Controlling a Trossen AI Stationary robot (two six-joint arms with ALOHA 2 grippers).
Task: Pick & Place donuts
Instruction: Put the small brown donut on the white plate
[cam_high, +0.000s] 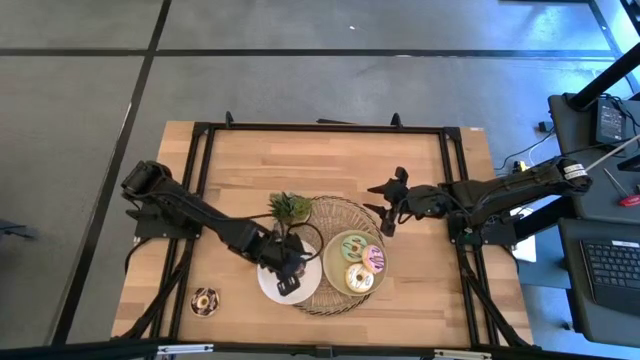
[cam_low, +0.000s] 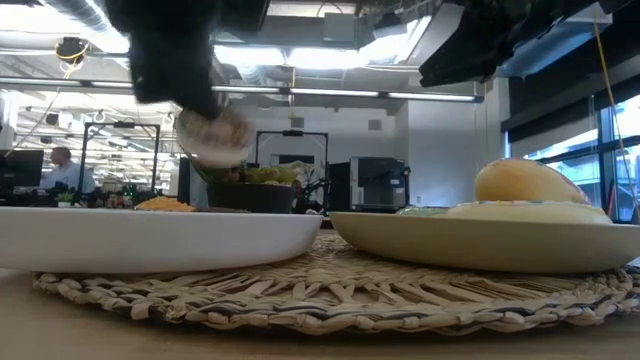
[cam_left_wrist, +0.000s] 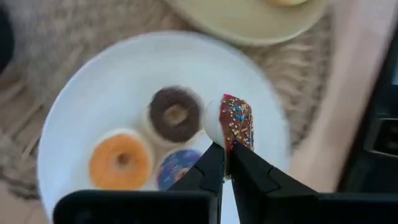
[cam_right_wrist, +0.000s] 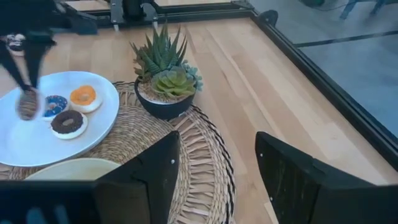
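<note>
A placing step is judged to be in hand: a chocolate sprinkled donut (cam_left_wrist: 236, 121) is gripped on edge by the left tool (cam_left_wrist: 226, 163), clenched narrowly on it, above the white plate (cam_left_wrist: 81, 93), where three mini donuts already lie. Lowering and release are called for next. The right tool (cam_right_wrist: 217, 165) is held spread and empty near the plant (cam_right_wrist: 163, 68).

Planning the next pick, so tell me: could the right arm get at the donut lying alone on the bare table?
Probably not. That chocolate donut sits at the table's left front corner, while the open right claw hangs beyond the plates, with the left arm between.
</note>
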